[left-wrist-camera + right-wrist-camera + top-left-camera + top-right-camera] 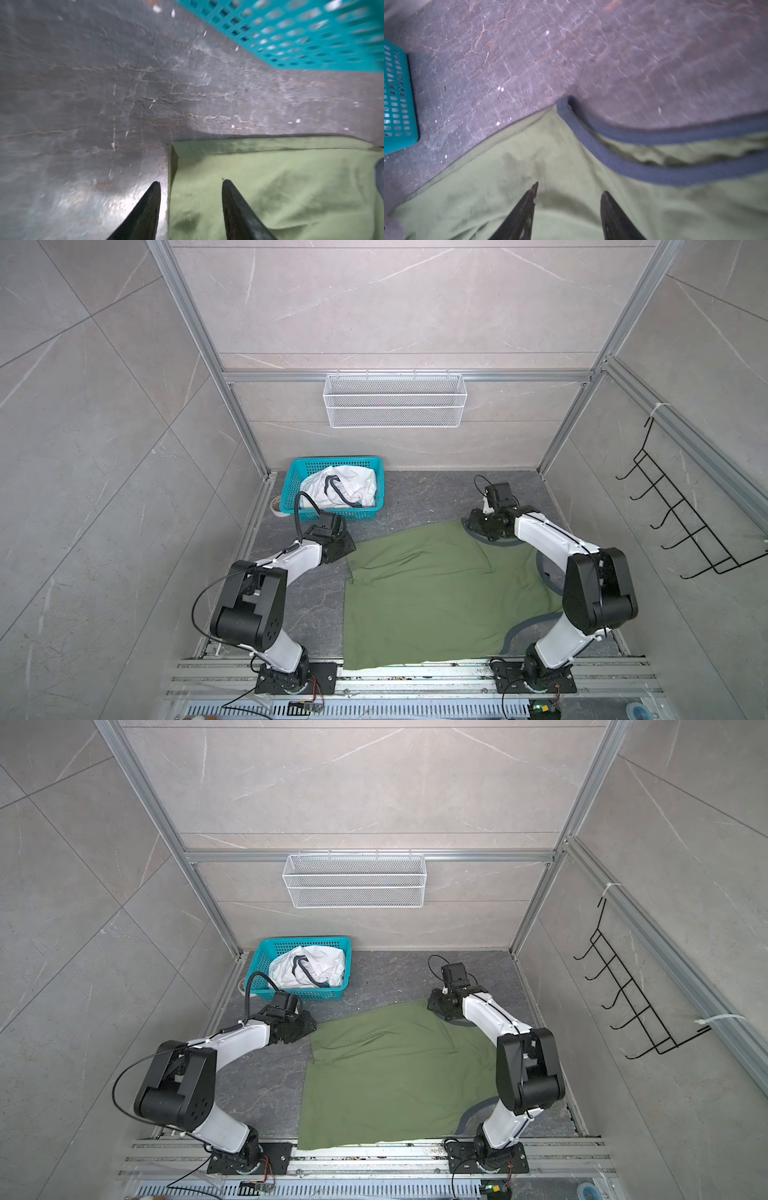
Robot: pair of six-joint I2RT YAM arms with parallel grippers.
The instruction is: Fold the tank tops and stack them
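Observation:
The olive green tank top [436, 593] [395, 1073] lies spread on the dark table, its grey trim [515, 543] toward the right arm. My left gripper [191, 181] is open at the top's far left corner [345, 549]. One finger is over bare table and the other over green cloth [270, 187]. My right gripper [570, 188] is open just above the cloth [508, 187] at the far right corner [478, 526], beside the grey-trimmed opening [612, 160]. The white tank top [340, 489] [307, 969] lies crumpled in the teal basket [332, 460].
The teal basket [305, 939] [301, 41] [396, 99] stands at the back left, close to my left wrist. A white wire basket [395, 400] hangs on the back wall. A black hook rack [685, 522] hangs on the right wall. Aluminium rails [415, 676] run along the front edge.

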